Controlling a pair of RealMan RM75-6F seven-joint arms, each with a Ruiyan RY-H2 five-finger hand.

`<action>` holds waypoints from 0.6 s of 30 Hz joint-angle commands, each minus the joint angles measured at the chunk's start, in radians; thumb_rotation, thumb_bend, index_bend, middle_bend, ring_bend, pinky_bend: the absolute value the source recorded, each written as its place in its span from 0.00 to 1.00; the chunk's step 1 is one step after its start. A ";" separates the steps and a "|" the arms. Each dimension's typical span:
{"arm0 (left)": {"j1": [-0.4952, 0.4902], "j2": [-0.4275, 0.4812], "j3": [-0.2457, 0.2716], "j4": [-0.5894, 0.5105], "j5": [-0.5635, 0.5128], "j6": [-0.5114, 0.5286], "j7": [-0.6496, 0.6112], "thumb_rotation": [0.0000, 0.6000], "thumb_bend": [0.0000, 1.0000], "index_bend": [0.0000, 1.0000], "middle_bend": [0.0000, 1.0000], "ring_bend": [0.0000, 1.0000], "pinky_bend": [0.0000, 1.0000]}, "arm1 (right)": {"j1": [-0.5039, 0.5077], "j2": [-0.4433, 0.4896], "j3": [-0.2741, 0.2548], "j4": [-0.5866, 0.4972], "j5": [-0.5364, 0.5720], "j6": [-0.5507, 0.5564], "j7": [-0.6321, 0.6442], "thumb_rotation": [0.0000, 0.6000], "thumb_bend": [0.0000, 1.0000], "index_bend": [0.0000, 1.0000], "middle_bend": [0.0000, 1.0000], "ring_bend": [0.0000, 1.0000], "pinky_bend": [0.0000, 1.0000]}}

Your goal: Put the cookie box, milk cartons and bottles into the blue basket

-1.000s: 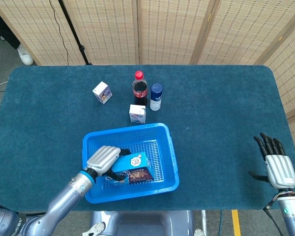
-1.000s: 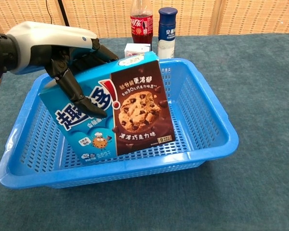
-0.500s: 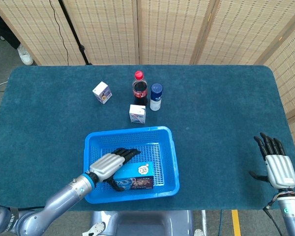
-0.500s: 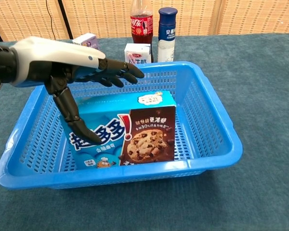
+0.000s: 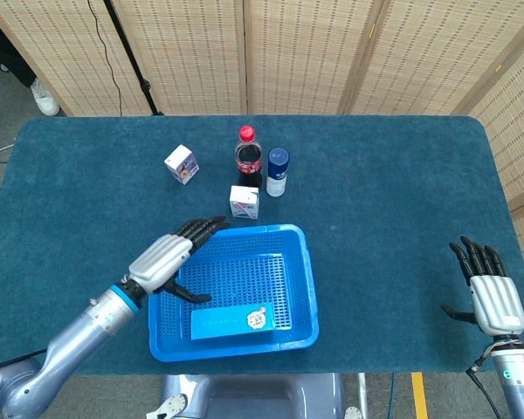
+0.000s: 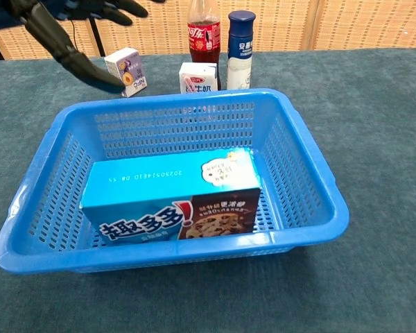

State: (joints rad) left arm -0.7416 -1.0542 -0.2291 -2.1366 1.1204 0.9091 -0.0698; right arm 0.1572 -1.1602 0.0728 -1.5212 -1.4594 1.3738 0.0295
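Your cookie box [image 6: 170,193] lies inside the basket [image 5: 301,288] near its front wall. Your left hand [image 5: 168,258] hangs above the basket's left rim, fingers spread, holding nothing. Your right hand [image 5: 492,297] sits spread and empty, well apart, at the surface's [image 5: 393,183] right edge.

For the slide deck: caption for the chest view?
Cookie box lying in blue basket; two milk cartons and bottles wait behind.

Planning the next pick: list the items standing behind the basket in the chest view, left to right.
purple milk carton → white milk carton → cola bottle → blue-capped bottle. The cola bottle overlaps the white carton.
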 commanded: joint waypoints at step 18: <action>-0.097 -0.090 -0.066 0.605 -0.186 -0.064 0.068 1.00 0.03 0.00 0.00 0.00 0.00 | 0.012 -0.011 -0.003 -0.008 0.004 -0.022 -0.029 1.00 0.00 0.00 0.00 0.00 0.00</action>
State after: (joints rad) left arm -0.8035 -1.1002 -0.2896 -1.5999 0.9887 0.8775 -0.0371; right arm 0.1684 -1.1707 0.0704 -1.5286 -1.4559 1.3531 0.0012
